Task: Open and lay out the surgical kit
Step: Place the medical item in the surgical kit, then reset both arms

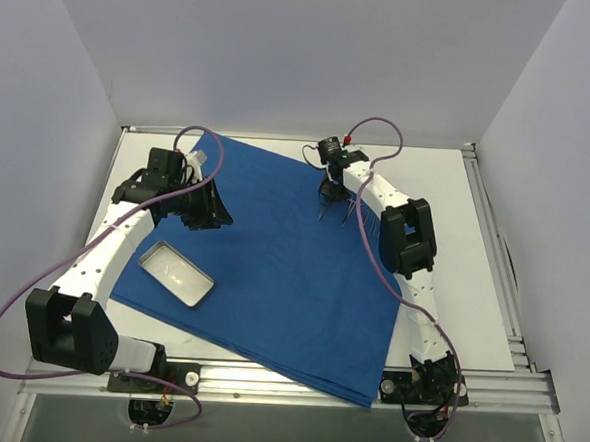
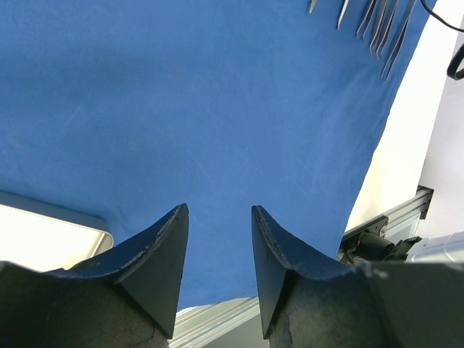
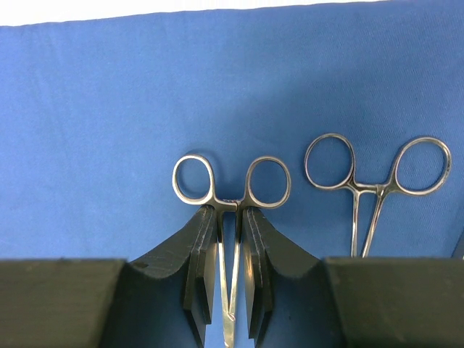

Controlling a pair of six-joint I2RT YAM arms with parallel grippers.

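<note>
White table [image 1: 476,292], two arms bolted at its near edge; blue cloth wrap [image 1: 282,270] spread flat and askew over most of it, one corner at the far edge left of centre, the opposite corner overhanging the near edge by the right arm's base.

Metal tray [image 1: 176,273] sits on the cloth's left corner, near the table's left edge, open side up; interior shiny.

Left gripper [image 2: 217,217] hangs over the cloth just far-side of the tray; jaws parted, nothing between them.

Right gripper [image 3: 227,217] is over the cloth toward the table's far edge, right of centre; jaws closed on the shanks of a ring-handled instrument [image 3: 229,290], just below its finger rings; cannot tell whether it is lifted off the cloth.

Second instrument [image 3: 354,225] lies just beside the gripped one on the cloth, rings likewise toward the cloth's edge, apart from the gripper; left wrist view shows several thin silver tips on the cloth there.
</note>
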